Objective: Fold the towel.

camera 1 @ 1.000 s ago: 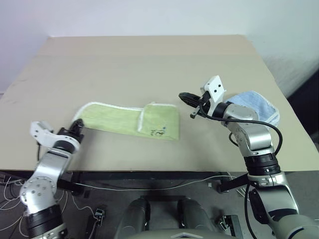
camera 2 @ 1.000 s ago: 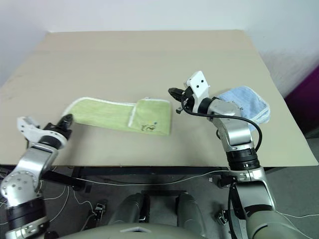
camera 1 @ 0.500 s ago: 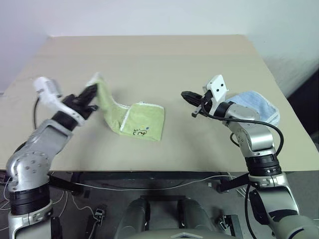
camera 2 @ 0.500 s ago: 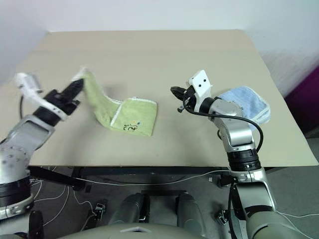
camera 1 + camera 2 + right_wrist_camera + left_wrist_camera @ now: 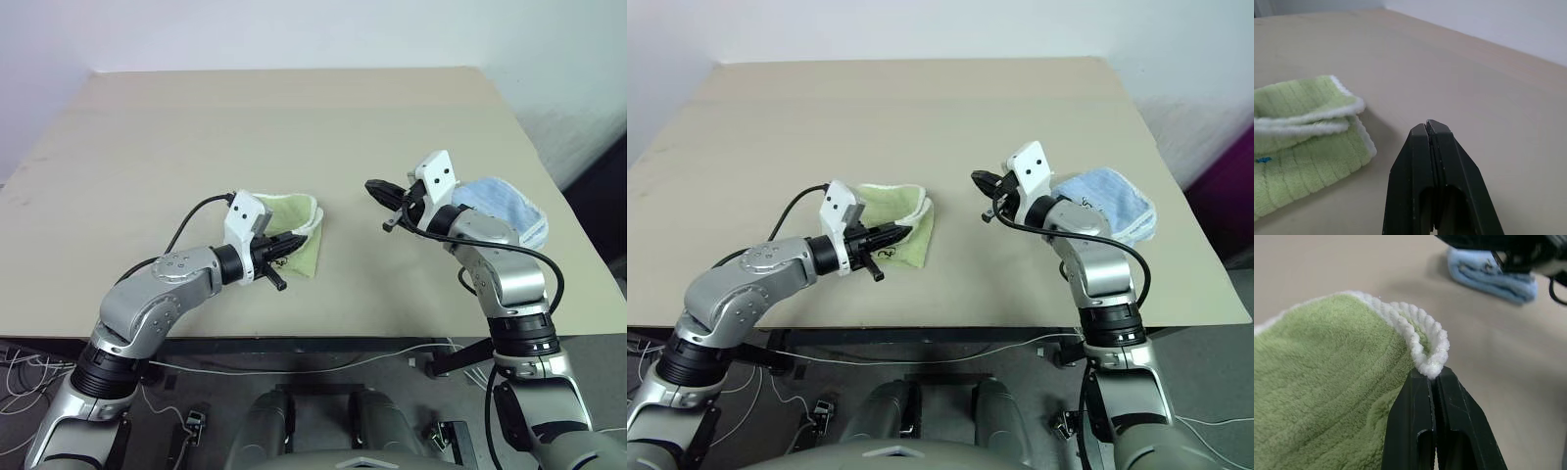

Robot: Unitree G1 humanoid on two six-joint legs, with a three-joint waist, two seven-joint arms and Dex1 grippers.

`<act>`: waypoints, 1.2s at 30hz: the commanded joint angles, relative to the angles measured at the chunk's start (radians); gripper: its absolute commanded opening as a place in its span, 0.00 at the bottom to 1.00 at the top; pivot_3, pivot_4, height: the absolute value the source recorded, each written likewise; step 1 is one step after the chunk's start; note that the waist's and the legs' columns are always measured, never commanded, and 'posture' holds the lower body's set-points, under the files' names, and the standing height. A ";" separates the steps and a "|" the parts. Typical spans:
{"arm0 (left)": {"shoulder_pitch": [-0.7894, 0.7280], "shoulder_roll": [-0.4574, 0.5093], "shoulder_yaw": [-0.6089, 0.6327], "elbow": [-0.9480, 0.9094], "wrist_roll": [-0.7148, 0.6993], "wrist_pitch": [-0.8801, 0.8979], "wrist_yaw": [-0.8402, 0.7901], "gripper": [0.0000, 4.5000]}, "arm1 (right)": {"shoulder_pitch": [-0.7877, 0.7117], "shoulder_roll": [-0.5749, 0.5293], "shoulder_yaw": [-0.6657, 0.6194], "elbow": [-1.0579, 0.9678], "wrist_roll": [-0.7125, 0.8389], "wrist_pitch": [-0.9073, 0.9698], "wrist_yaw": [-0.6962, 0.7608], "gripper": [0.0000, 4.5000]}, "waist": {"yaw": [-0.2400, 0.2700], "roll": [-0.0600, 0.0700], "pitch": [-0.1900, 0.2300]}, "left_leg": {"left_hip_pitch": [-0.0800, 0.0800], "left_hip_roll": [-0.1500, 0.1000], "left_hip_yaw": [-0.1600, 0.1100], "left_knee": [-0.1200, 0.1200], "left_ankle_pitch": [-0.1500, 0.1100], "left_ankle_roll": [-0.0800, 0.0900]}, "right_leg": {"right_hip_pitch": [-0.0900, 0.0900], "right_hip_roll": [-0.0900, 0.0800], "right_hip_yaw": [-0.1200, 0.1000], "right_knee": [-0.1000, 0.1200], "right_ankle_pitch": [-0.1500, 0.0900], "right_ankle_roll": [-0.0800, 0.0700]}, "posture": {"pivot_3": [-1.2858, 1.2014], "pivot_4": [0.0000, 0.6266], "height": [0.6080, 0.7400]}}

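The towel (image 5: 286,227) lies bunched on the tan surface (image 5: 294,127), towards its near edge and left of centre, doubled over itself in layers. The left tool (image 5: 290,242) is clamped on the towel's white stitched edging (image 5: 1422,340), which curls up out of the pinched black fingers (image 5: 1415,421); seen from the head, this arm and its white wrist block cover the towel's near left part, so how far the fold runs underneath cannot be made out. A small dark printed mark (image 5: 880,252) peeps out beside the tool's tips, partly hidden.

The right tool (image 5: 374,188) hovers over bare surface to the right of the towel, apart from it, fingers (image 5: 1432,161) pressed together on nothing. Behind its wrist lies a light blue towel (image 5: 505,208) (folded, as far as can be seen), its left part hidden by that arm.
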State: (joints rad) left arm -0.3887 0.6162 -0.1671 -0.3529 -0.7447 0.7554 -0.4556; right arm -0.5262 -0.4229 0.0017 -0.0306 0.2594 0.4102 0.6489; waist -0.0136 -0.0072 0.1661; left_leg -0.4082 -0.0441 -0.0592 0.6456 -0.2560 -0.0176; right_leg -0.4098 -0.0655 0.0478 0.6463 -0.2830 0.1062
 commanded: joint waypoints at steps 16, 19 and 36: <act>0.003 -0.030 0.310 0.022 -0.065 0.040 -0.019 0.63 | -0.060 0.018 0.032 -0.057 0.038 0.031 0.049 0.00 | 0.000 0.000 0.001 | 0.000 0.001 0.000 0.000 0.000 0.000 | 0.000 0.000 0.000 0.000 0.000 0.000 | 0.52 0.24 1.00; -0.028 -0.029 0.292 0.092 0.050 -0.038 -0.008 0.47 | -0.087 0.059 0.079 -0.052 0.045 0.050 0.063 0.00 | 0.000 0.000 0.001 | 0.000 0.001 0.000 0.000 0.000 0.000 | 0.000 0.000 0.000 0.000 0.000 0.000 | 0.52 0.24 1.00; 0.030 -0.022 -0.050 0.365 0.517 -0.309 -0.183 0.00 | -0.042 0.223 0.289 0.261 -0.091 0.052 0.053 0.00 | -0.002 0.000 0.000 | 0.000 0.000 0.000 0.000 0.000 0.000 | -0.001 -0.001 0.000 0.001 0.000 0.000 | 0.52 0.24 1.00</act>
State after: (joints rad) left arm -0.3797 0.5926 -0.2126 -0.0257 -0.2621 0.4422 -0.6336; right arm -0.5806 -0.1958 0.2788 0.2257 0.1857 0.4677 0.7015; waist -0.0161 -0.0068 0.1656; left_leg -0.4082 -0.0445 -0.0593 0.6453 -0.2558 -0.0181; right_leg -0.4109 -0.0662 0.0475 0.6471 -0.2829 0.1063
